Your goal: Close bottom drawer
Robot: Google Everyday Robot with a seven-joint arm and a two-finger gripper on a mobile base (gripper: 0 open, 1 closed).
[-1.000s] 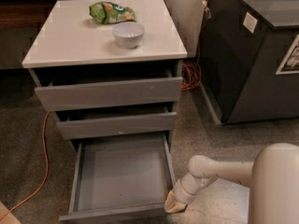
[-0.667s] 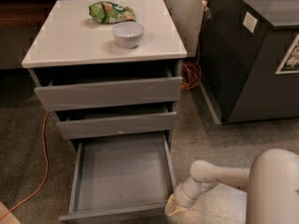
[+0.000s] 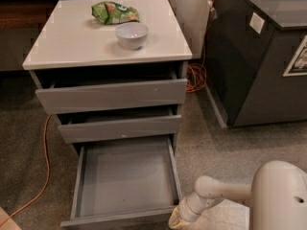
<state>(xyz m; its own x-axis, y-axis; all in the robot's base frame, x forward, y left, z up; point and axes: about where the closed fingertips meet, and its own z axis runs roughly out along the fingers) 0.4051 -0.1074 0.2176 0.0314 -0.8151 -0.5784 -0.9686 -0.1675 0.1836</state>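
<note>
The bottom drawer (image 3: 124, 181) is the lowest of three grey flat-fronted drawers and is pulled far out, its wide shallow tray empty. The middle drawer (image 3: 120, 128) and top drawer (image 3: 112, 95) are each pulled out a little. My gripper (image 3: 175, 219) is at the bottom edge of the camera view, just right of the bottom drawer's front right corner, on the end of my white arm (image 3: 216, 193). I cannot tell whether it touches the drawer front.
On the white cabinet top (image 3: 67, 42) stand a white bowl (image 3: 131, 34) and a green snack bag (image 3: 115, 12). A dark grey bin (image 3: 264, 56) stands to the right. An orange cable (image 3: 45, 152) runs along the carpet on the left.
My arm and gripper have moved slightly left and down toward the bottom drawer's front right corner. The drawers have not moved.
</note>
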